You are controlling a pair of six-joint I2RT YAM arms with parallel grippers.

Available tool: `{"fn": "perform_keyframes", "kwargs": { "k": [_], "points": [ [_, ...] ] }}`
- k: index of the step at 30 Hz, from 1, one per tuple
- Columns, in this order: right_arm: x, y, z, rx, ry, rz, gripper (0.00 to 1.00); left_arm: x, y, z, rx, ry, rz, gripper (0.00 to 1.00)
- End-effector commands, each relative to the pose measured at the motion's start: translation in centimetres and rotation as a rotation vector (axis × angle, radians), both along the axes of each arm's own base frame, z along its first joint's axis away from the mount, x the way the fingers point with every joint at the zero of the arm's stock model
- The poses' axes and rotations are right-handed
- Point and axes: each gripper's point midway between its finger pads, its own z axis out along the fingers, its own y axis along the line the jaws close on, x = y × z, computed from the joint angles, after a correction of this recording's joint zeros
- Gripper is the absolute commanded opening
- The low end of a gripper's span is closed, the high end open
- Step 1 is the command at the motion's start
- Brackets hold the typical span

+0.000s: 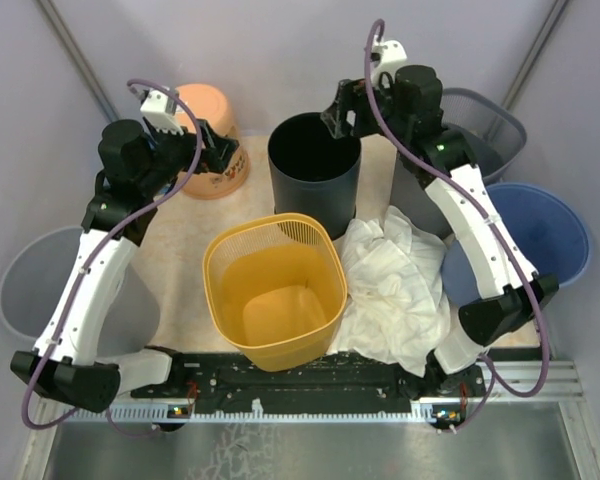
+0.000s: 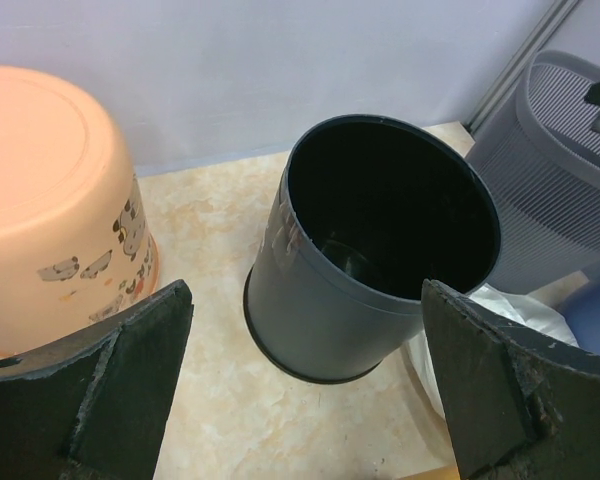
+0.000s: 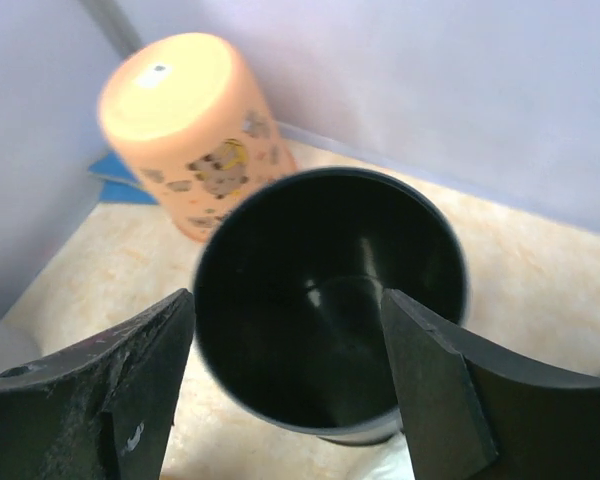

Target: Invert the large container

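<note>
- The left gripper (image 1: 220, 148) is held wide open and empty, just beside one upturned orange bucket (image 1: 215, 108).
- The right gripper (image 1: 340, 118) is poised over the black container (image 1: 313, 170), jaws parted, nothing gripped.
- One black container is seen upright, mouth up, at the desk's (image 1: 180, 260) back centre.
- Also counted: one yellow basket (image 1: 290, 232), one white cloth (image 1: 395, 285), two grey bins (image 1: 25, 285), one blue bin (image 1: 555, 230).

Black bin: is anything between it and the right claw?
Nothing visible does. The right gripper hangs open over the black bin, with clear air between. The white cloth and yellow basket sit on its near side.
</note>
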Motion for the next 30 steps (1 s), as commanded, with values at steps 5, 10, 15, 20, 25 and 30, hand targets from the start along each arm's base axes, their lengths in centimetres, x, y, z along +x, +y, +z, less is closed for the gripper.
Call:
{"fn": "perform_keyframes", "kwargs": {
  "k": [5, 10, 15, 20, 25, 30],
  "points": [
    [-3.6, 8.1, -3.4, -0.225, 0.05, 0.324, 0.81, -1.9, 2.0, -0.2, 0.004, 0.08, 0.095, 0.99],
    [-3.1, 10.3, -7.1, -0.296, 0.128, 0.348, 0.83, -2.8, 3.8, -0.1, -0.012, 0.098, 0.189, 0.99],
    [-2.0, 11.0, -10.3, -0.351, 0.188, 0.335, 0.82, -3.4, 4.6, 0.3, -0.032, 0.084, 0.23, 0.99],
    [-2.0, 11.7, -12.3, -0.386, 0.222, 0.342, 0.76, -3.5, 4.8, 0.2, -0.027, 0.081, 0.237, 0.99],
    [-2.3, 12.5, -13.1, -0.403, 0.236, 0.354, 0.56, -3.3, 4.6, -0.2, -0.025, 0.086, 0.228, 0.99],
    [-2.4, 13.3, -13.8, -0.41, 0.25, 0.364, 0.43, -3.3, 4.5, -0.4, -0.023, 0.087, 0.226, 0.99]
  ]
}}
